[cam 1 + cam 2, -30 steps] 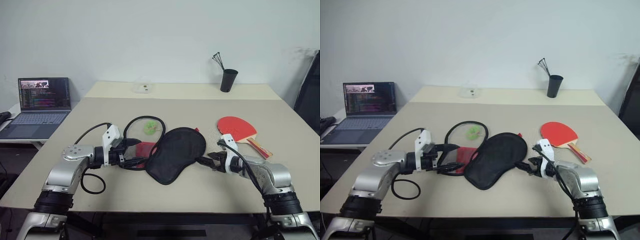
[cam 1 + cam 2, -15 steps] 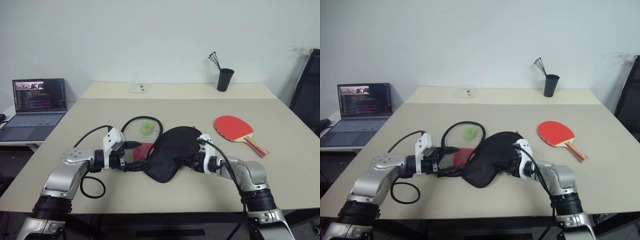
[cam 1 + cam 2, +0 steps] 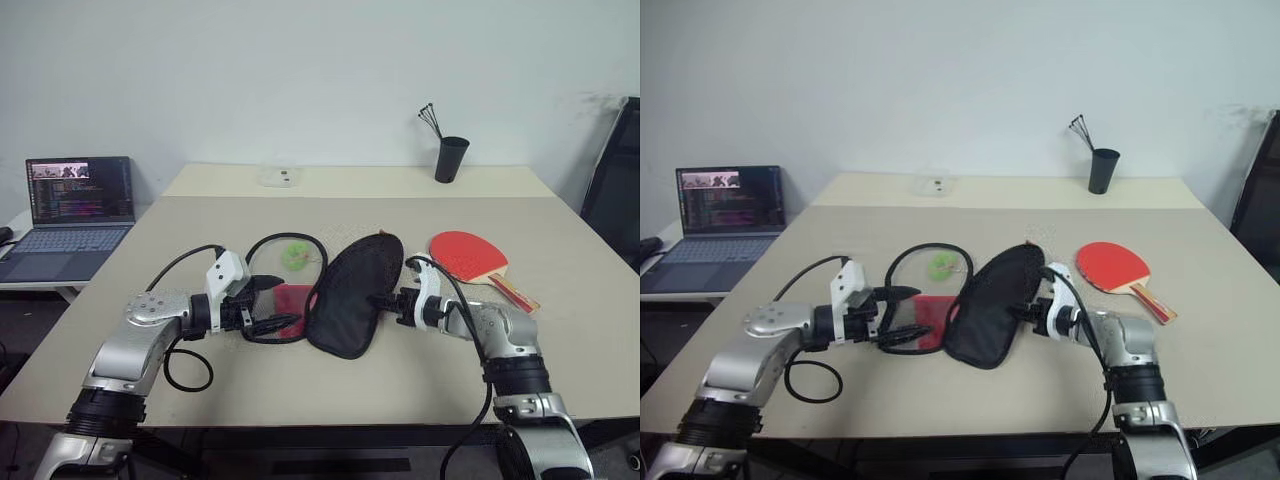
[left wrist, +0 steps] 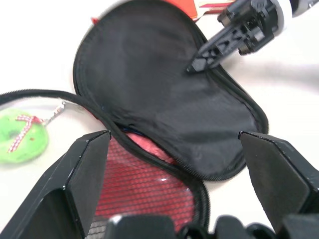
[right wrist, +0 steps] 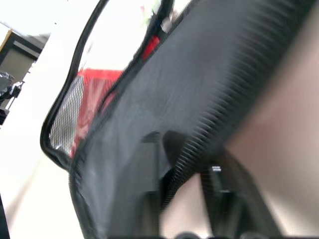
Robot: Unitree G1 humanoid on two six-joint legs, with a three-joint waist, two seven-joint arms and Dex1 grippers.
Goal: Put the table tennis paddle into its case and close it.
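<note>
The table tennis paddle lies flat on the table, red face up, to the right of the case. The case lies unzipped at the table's middle. Its black flap is tilted up on edge, its red mesh half is flat, and its zipper rim curves around a green charm. My right gripper is shut on the black flap's right edge; the right wrist view has the rim between its fingers. My left gripper is open, its fingers to either side of the red mesh half.
An open laptop sits on a side desk at the left. A black cup with cable ties and a small clear box stand at the far table edge. A dark chair is at the right.
My right gripper moved left from beside the paddle to the case, shut on the black flap's edge and raised the flap on edge. The left gripper stayed put.
</note>
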